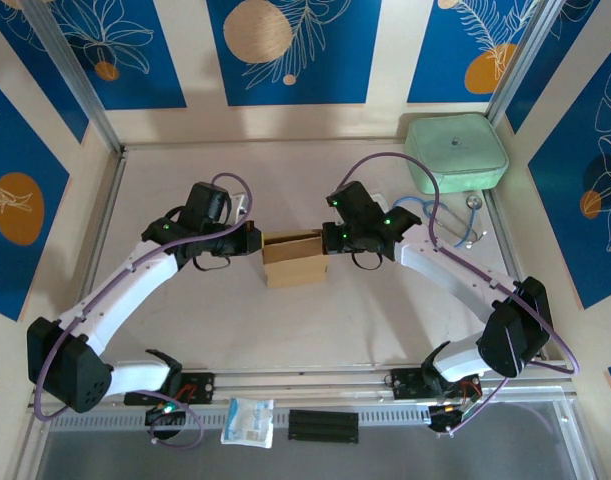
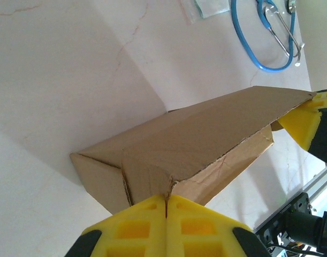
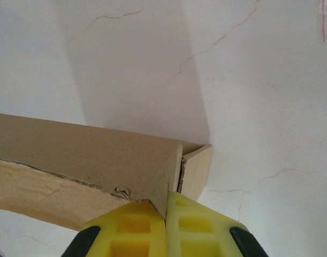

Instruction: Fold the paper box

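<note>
The pale, faintly veined surface (image 1: 185,330) spread out on all sides of the two sets of fingers, which met near its middle. The left arm (image 1: 115,290) and right arm (image 1: 455,275) bent inward from the near corners, each ending at one end of the box. A mint-green case (image 1: 455,152) sat well beyond the right fingers and off to their outer side, at the far corner.

The brown box (image 1: 294,259) was held above the surface directly between the two sets of fingers, half folded, its long walls raised and one panel leaning over the top. The left fingers (image 1: 255,241) were closed on its left end. Seen from that wrist, the yellow left fingers (image 2: 171,211) were pressed together with a corner of a folded flap pinched in the seam between them, and the box (image 2: 206,134) ran away from them towards the yellow pad of the other arm. The right fingers (image 1: 330,237) were likewise clamped on the right end. From that wrist, the right fingers (image 3: 171,206) nipped the lower edge of a side wall just beside the box's (image 3: 88,155) corner.

A blue stethoscope (image 1: 455,225) lay well to the right of the right fingers, beside the case. A small white packet (image 1: 248,421) rested well short of the left fingers, at the near rail.
</note>
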Controlling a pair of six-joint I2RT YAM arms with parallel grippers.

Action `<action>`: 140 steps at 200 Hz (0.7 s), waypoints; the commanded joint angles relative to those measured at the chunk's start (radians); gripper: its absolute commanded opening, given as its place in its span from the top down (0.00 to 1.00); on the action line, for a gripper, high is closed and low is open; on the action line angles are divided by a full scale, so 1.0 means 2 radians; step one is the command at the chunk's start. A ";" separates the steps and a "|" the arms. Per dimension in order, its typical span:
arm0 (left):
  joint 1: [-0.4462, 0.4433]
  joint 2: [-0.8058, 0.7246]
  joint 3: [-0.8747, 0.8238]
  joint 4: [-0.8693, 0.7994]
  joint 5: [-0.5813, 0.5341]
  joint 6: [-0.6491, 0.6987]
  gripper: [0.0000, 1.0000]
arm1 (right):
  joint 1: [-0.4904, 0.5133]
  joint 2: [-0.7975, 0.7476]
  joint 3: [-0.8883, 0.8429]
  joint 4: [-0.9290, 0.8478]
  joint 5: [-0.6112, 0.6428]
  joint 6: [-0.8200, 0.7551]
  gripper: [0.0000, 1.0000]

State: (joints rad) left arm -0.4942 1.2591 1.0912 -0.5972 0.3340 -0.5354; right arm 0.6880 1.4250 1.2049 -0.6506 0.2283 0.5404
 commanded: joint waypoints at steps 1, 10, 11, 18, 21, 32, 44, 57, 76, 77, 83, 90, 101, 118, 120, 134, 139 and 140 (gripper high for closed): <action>-0.004 0.004 -0.006 0.026 0.028 -0.030 0.97 | 0.010 0.018 0.000 -0.041 -0.009 0.007 1.00; -0.004 0.004 -0.007 0.031 0.031 -0.037 0.98 | 0.010 0.018 0.000 -0.041 -0.009 0.007 1.00; -0.005 0.004 -0.008 0.032 0.031 -0.037 0.98 | 0.010 0.019 0.000 -0.042 -0.008 0.008 1.00; -0.004 0.003 -0.009 0.036 0.035 -0.043 0.99 | 0.012 0.018 -0.001 -0.042 -0.008 0.007 1.00; -0.004 0.003 -0.010 0.039 0.037 -0.046 0.99 | 0.011 0.019 -0.001 -0.042 -0.008 0.007 1.00; -0.004 0.002 -0.013 0.048 0.045 -0.055 1.00 | 0.011 0.020 0.000 -0.043 -0.008 0.007 1.00; -0.004 0.002 -0.015 0.057 0.052 -0.064 1.00 | 0.012 0.020 -0.001 -0.043 -0.006 0.007 1.00; -0.004 0.003 -0.019 0.068 0.059 -0.077 1.00 | 0.012 0.020 -0.001 -0.043 -0.005 0.007 1.00; -0.003 0.004 -0.023 0.076 0.064 -0.089 1.00 | 0.013 0.018 -0.001 -0.044 -0.005 0.006 1.00; -0.003 0.004 -0.024 0.076 0.064 -0.089 1.00 | 0.013 0.018 -0.002 -0.044 -0.005 0.006 1.00; -0.003 0.004 -0.024 0.076 0.063 -0.090 1.00 | 0.013 0.018 -0.002 -0.044 -0.004 0.005 1.00; -0.003 0.003 -0.025 0.075 0.061 -0.091 1.00 | 0.013 0.018 -0.002 -0.044 -0.003 0.006 1.00; -0.002 0.003 -0.026 0.077 0.062 -0.095 1.00 | 0.014 0.018 -0.003 -0.044 -0.002 0.005 1.00; -0.002 0.001 -0.030 0.088 0.068 -0.103 1.00 | 0.015 0.017 -0.002 -0.044 0.001 0.004 1.00; -0.002 0.002 -0.031 0.088 0.068 -0.103 1.00 | 0.015 0.017 -0.001 -0.045 0.002 0.005 1.00; -0.002 0.005 -0.028 0.066 0.054 -0.077 0.97 | 0.016 0.016 -0.002 -0.044 0.005 0.004 1.00; -0.003 0.008 -0.023 0.046 0.040 -0.061 0.94 | 0.016 0.016 -0.002 -0.044 0.006 0.005 1.00; -0.003 0.008 -0.022 0.042 0.034 -0.058 0.94 | 0.016 0.015 -0.002 -0.044 0.007 0.004 1.00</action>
State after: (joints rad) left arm -0.4923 1.2598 1.0477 -0.4652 0.3965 -0.7071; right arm 0.6926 1.4307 1.2064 -0.6559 0.2897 0.5430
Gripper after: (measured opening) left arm 0.054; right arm 0.048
